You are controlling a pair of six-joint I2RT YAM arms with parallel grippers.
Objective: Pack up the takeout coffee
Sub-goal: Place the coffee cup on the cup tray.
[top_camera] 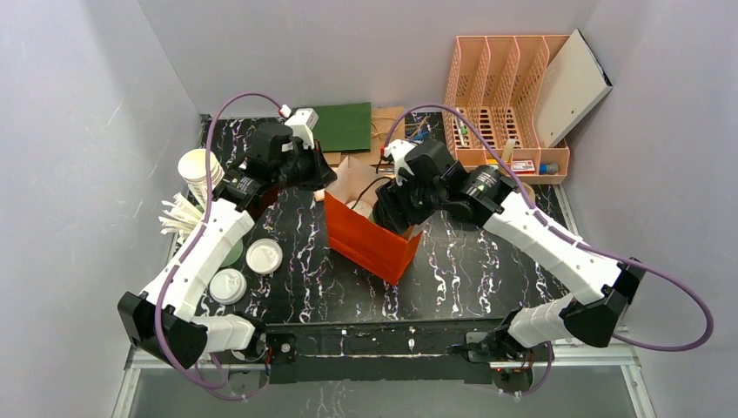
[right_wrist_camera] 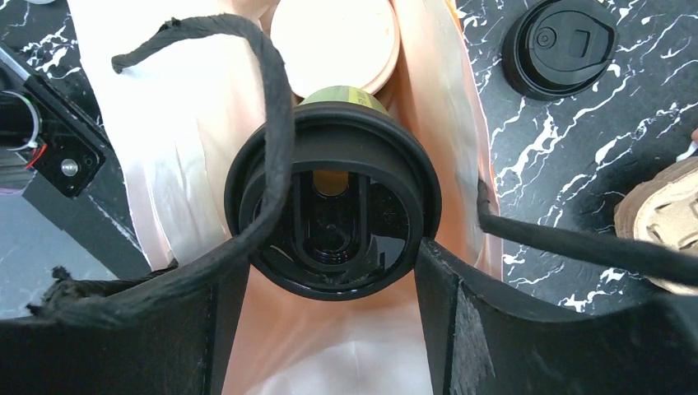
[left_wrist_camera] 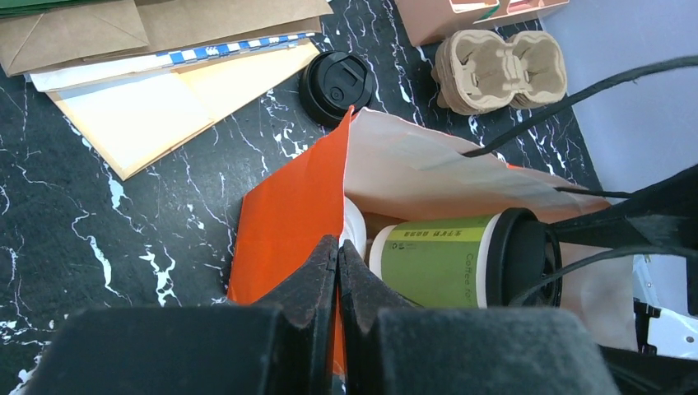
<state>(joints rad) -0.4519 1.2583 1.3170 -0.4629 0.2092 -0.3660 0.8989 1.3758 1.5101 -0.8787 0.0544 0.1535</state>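
Note:
An orange paper bag (top_camera: 370, 239) stands open mid-table. The takeout coffee (left_wrist_camera: 444, 263), a green cup with a black lid (right_wrist_camera: 333, 214), lies tilted inside the bag, lid toward the right arm. My right gripper (right_wrist_camera: 333, 263) reaches into the bag mouth (top_camera: 393, 213), and its fingers (right_wrist_camera: 449, 321) press the lid's rim on both sides. My left gripper (left_wrist_camera: 339, 251) is shut on the bag's orange edge (top_camera: 306, 170) at its far left corner. Another cup (right_wrist_camera: 333, 37) sits deeper in the bag. The bag's black cord handles (right_wrist_camera: 272, 99) cross the lid.
A loose black lid (left_wrist_camera: 335, 86) and a stack of pulp cup carriers (left_wrist_camera: 500, 70) lie behind the bag. Flat paper bags (left_wrist_camera: 165, 33) lie at the back. White cups (top_camera: 200, 170) and white lids (top_camera: 264, 255) sit at the left. An orange file rack (top_camera: 509, 96) stands back right.

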